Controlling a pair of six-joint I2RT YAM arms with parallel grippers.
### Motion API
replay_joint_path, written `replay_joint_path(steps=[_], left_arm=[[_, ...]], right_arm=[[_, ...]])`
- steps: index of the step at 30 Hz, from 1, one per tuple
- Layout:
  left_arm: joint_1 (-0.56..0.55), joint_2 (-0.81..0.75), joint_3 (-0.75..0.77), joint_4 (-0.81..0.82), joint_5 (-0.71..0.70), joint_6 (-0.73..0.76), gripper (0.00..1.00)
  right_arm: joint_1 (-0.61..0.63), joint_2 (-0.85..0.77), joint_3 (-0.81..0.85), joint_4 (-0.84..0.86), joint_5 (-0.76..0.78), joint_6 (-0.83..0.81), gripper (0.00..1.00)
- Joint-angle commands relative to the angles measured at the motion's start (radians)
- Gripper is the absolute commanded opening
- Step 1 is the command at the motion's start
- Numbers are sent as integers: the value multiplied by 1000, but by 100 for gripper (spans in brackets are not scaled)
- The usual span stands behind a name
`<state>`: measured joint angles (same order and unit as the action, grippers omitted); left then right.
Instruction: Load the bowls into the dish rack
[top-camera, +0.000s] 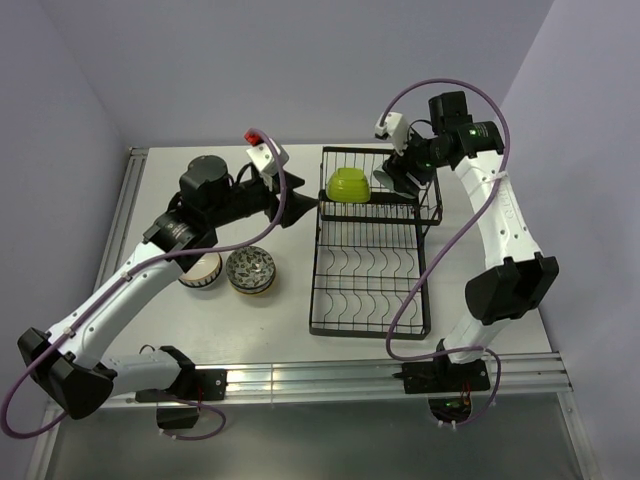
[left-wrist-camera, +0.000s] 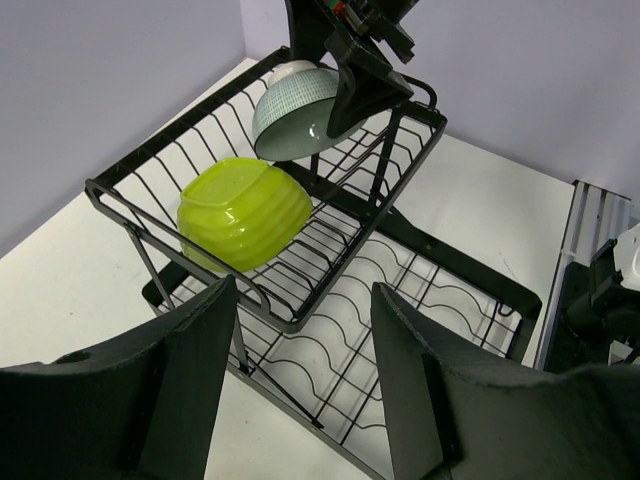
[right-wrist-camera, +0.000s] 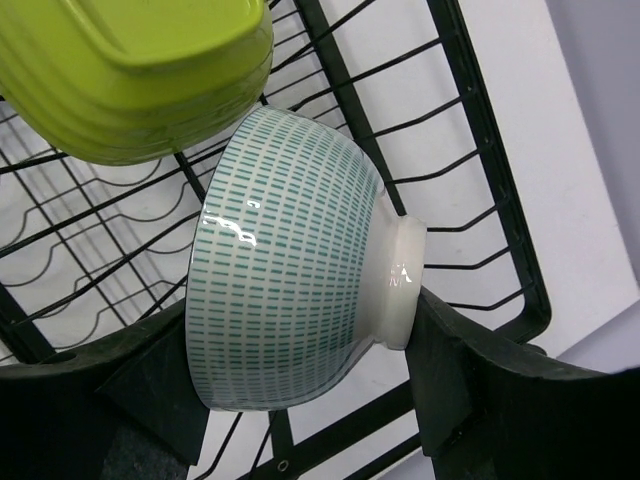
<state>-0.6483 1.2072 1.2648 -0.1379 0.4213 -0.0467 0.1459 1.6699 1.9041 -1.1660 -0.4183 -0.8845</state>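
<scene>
The black wire dish rack (top-camera: 315, 262) stands right of centre. A lime green bowl (top-camera: 347, 184) lies tipped in its raised basket section. My right gripper (top-camera: 390, 178) is shut on a pale mint bowl (top-camera: 383, 177) with green dashes. It holds the bowl on edge over the basket, right beside the lime bowl (right-wrist-camera: 130, 70). In the right wrist view one finger presses the mint bowl (right-wrist-camera: 285, 290) at its foot, the other at its rim. My left gripper (top-camera: 300, 207) hovers open and empty at the rack's left edge. A cream bowl (top-camera: 203, 270) and a dark patterned bowl (top-camera: 251, 270) sit on the table.
The left forearm passes over part of the cream bowl. The lower rack's curved slot wires (left-wrist-camera: 400, 290) hold nothing. A metal rail (top-camera: 330, 378) runs along the table's near edge, and pale lavender walls close in at the back and sides.
</scene>
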Motion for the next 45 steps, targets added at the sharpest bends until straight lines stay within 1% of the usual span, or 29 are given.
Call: replay_joint_path(steps=[1, 5, 6, 7, 8, 10, 11, 12, 14, 19, 20, 21, 22, 23, 26, 35, 38, 40, 41, 45], left_arm=[[4, -46, -13, 37, 11, -12, 62], [7, -57, -27, 38, 8, -10, 62], [7, -61, -30, 37, 7, -9, 63], [6, -63, -31, 35, 5, -8, 63], [7, -63, -31, 32, -1, -7, 63], [7, -63, -33, 29, -15, -5, 66], [7, -66, -33, 29, -18, -4, 67], [7, -66, -33, 27, -19, -2, 70], [7, -69, -35, 27, -18, -4, 73], [6, -67, -30, 20, -21, -1, 76], [7, -67, -28, 17, -26, -1, 76], [7, -67, -28, 17, -29, 1, 77], [7, -69, -27, 15, -32, 2, 77], [7, -69, -28, 17, -32, 2, 77], [7, -70, -28, 15, -32, 4, 78], [9, -75, -28, 0, -30, 8, 79], [9, -69, -21, -17, -30, 4, 81], [9, -61, -8, -31, -36, 2, 89], [9, -57, 5, -55, -41, -5, 96], [16, -37, 38, -120, -59, -34, 99]], right_arm=[[32, -70, -29, 69, 85, -76, 0], [73, -137, -135, 141, 140, -119, 0], [93, -160, -173, 152, 159, -126, 2], [102, -170, -186, 167, 191, -133, 6], [110, -179, -200, 183, 211, -123, 16], [130, -176, -201, 180, 233, -99, 30], [132, -168, -191, 167, 231, -91, 43], [133, -164, -168, 154, 228, -85, 49], [133, -164, -145, 131, 214, -73, 61], [142, -182, -149, 123, 217, -68, 73], [149, -183, -152, 123, 223, -64, 85], [150, -183, -151, 121, 225, -61, 92], [152, -183, -152, 120, 225, -51, 94], [152, -185, -152, 117, 222, -47, 96], [153, -188, -149, 106, 211, -39, 99], [173, -200, -109, 48, 184, -27, 100], [179, -214, -108, 32, 176, -24, 100], [179, -223, -120, 25, 164, -19, 100], [179, -237, -138, 25, 159, -18, 100], [182, -274, -172, 26, 128, 18, 100]])
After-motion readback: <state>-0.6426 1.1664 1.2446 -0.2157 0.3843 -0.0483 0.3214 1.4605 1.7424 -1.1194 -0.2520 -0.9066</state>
